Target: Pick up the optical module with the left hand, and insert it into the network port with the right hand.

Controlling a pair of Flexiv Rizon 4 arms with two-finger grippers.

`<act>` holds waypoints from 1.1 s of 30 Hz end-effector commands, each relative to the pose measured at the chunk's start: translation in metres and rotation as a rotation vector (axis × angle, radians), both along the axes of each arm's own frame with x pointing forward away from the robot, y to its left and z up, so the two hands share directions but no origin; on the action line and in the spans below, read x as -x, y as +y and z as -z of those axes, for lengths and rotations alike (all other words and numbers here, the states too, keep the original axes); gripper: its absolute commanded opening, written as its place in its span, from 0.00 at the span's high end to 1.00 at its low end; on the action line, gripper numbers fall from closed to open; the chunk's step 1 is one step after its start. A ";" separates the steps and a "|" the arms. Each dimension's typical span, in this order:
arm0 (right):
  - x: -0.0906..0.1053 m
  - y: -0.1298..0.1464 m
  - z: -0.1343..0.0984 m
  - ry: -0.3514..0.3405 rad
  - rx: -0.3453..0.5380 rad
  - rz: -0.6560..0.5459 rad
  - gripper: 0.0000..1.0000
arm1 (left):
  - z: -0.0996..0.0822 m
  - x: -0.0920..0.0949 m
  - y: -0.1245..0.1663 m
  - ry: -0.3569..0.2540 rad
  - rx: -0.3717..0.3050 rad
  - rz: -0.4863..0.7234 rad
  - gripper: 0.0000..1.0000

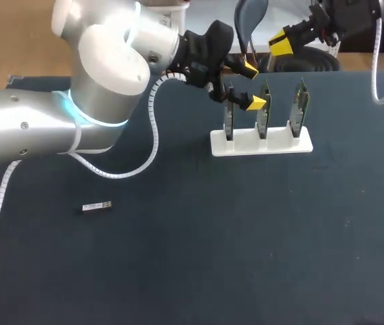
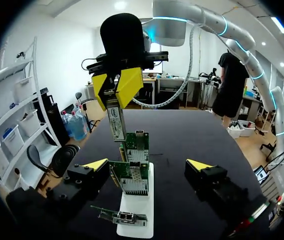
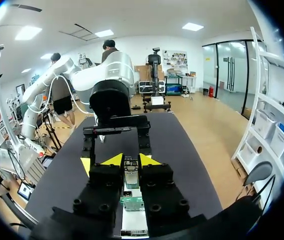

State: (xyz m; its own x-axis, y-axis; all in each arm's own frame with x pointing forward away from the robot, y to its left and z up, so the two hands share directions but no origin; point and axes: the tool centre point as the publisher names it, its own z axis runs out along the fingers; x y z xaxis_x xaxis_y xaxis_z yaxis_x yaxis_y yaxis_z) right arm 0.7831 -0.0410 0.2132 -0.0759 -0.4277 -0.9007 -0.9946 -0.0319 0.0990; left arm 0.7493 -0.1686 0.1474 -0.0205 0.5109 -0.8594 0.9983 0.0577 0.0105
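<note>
My right gripper [image 1: 281,42] [image 3: 130,161] is shut on a slim silver optical module [image 3: 130,177], which points down from its yellow tips. In the left wrist view this gripper [image 2: 116,90] hangs with the module [image 2: 115,119] just above the green network cards [image 2: 131,175] on their white stand [image 2: 136,220]. My left gripper [image 1: 252,85] [image 2: 148,164] stands wide open with nothing held, its fingers straddling the nearest cards. The three upright cards [image 1: 264,112] stand in the white stand [image 1: 259,143] at the table's back middle.
A second small optical module [image 1: 97,206] lies flat on the dark table at the left. My left arm's cable loops over the table between it and the stand.
</note>
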 end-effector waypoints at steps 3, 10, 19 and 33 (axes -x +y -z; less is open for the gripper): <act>0.001 -0.001 0.001 -0.003 -0.002 0.006 1.00 | 0.006 -0.008 -0.002 0.029 -0.051 0.005 0.00; 0.002 -0.002 0.001 -0.003 -0.002 0.007 1.00 | 0.010 -0.011 0.001 0.043 -0.067 -0.010 0.00; 0.002 -0.001 0.001 -0.003 -0.003 0.003 1.00 | 0.011 -0.009 -0.001 0.064 -0.057 0.002 0.00; 0.005 0.000 0.004 -0.005 0.002 -0.012 1.00 | 0.011 -0.008 -0.002 0.066 -0.059 0.007 0.00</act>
State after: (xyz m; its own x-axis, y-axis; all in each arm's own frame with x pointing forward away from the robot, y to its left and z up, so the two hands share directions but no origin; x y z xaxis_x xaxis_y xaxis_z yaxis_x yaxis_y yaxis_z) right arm 0.7792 -0.0418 0.2097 -0.0687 -0.4302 -0.9001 -0.9942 -0.0453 0.0975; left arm 0.7555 -0.1699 0.1364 -0.0714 0.5562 -0.8280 0.9973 0.0548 -0.0491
